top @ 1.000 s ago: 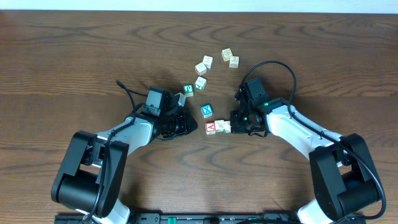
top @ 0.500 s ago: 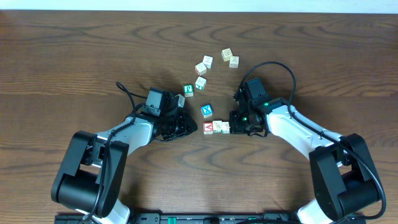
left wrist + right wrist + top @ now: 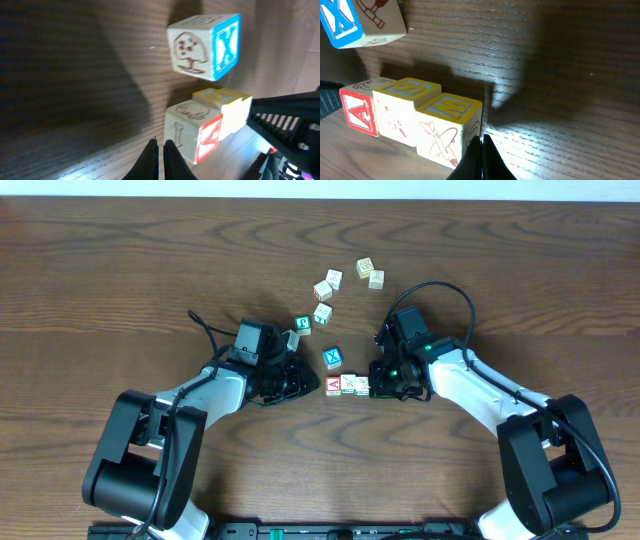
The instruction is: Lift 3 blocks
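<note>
Right claw point(image 3: 481, 145) is pinched shut, holding nothing, its tip against the end block point(image 3: 452, 125), and the line has slid! Over the last second the three blocks point(image 3: 348, 384), sitting just robot-side of the X cube point(image 3: 333, 358), have scooted leftward together, with the A block point(image 3: 334, 385) leading and the middle block point(image 3: 395, 112) tight behind it. Left claw point(image 3: 161, 148), also fully closed and empty, waits at the A block's outer face. The gap there is all but gone, though contact is hard to call. This looks like a squeeze being set up, two closed tips clamping the line end to end. All three sit on the table point(image 3: 150, 280) below the X cube, nothing lifted yet; the lift should come once both ends bite
</note>
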Controlling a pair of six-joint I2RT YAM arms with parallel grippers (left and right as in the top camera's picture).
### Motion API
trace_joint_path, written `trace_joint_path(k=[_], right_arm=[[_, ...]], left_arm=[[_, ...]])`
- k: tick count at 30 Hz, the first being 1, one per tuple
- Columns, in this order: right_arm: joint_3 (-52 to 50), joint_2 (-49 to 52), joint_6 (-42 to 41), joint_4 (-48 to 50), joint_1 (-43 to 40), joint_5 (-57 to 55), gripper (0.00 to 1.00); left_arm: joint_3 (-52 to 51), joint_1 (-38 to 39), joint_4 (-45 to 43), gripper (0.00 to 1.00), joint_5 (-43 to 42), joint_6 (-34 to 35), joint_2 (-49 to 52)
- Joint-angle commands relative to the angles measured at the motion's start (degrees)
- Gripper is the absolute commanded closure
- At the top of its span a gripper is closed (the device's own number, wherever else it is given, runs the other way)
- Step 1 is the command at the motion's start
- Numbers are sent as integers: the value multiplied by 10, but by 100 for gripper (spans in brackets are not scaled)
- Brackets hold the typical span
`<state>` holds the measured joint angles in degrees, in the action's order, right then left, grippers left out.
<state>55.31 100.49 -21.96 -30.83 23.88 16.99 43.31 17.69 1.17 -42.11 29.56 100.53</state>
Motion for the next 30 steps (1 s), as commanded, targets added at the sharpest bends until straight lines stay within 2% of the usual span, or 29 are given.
trace_joint_path(k=[1, 16, 30], right_arm=[[1, -6, -3, -2, 5, 6, 99], [1, -6, -3, -3, 5, 16, 99], [1, -6, -6, -3, 5, 30, 99]], left_arm=[[22, -1, 1, 93, -12, -19, 3], [25, 0, 1, 93, -15, -23, 24], [43, 43, 0, 93, -22, -23, 24]])
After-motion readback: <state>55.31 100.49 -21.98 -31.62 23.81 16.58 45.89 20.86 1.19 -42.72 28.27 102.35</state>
